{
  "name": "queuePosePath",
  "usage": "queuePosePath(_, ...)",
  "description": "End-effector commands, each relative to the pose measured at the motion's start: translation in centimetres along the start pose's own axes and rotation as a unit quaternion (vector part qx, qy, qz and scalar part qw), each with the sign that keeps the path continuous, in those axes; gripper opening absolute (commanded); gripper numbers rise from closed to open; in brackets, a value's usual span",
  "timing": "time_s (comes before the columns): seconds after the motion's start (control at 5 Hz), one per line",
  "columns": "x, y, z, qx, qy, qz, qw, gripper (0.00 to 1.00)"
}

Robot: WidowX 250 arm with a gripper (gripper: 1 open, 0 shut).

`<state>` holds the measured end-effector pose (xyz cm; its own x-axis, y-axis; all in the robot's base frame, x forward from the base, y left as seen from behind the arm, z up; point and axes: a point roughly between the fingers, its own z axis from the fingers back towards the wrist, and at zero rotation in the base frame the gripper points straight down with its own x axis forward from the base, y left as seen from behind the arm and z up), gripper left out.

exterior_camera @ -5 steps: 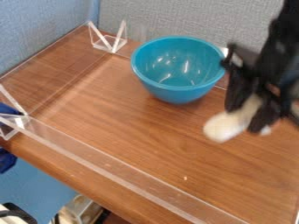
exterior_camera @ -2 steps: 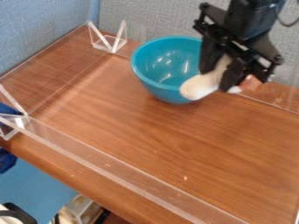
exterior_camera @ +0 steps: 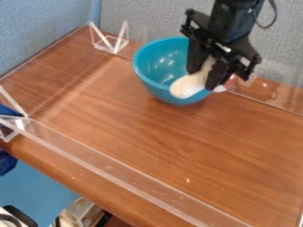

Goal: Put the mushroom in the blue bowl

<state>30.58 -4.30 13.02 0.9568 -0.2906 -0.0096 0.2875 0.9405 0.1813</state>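
In the upper middle of the frame, the gripper (exterior_camera: 212, 65) pinches the mushroom (exterior_camera: 190, 83). It overlaps the blue bowl (exterior_camera: 158, 77), presumably to drop it inside.

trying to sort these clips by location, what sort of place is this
Probably a robot test bench: a gripper over a bowl, a wooden tabletop, grey wall panels

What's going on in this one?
A single robot arm has the toy mushroom clamped in its pincer, the pale stem pointing down and toward the camera. It holds the mushroom at the near right side of the blue bowl, in front of the rim as the camera sees it. The mushroom has not been let go into the bowl yet; how high it hangs is hard to tell.
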Motion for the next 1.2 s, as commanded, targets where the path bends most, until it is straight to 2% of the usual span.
queuePosePath(0.0, 1.7, 1.7, 0.6, 0.003, -0.028, 0.013, 0.9995, 0.00)
queuePosePath(0.2, 2.5, 2.9, 0.1, 0.005, -0.029, 0.016, 0.9994, 0.00)
queuePosePath(0.6, 2.5, 5.6, -0.2, 0.019, -0.026, 0.033, 0.9990, 0.00)
queuePosePath(1.0, 4.3, 6.5, -0.9, 0.031, -0.019, 0.027, 0.9990, 0.00)
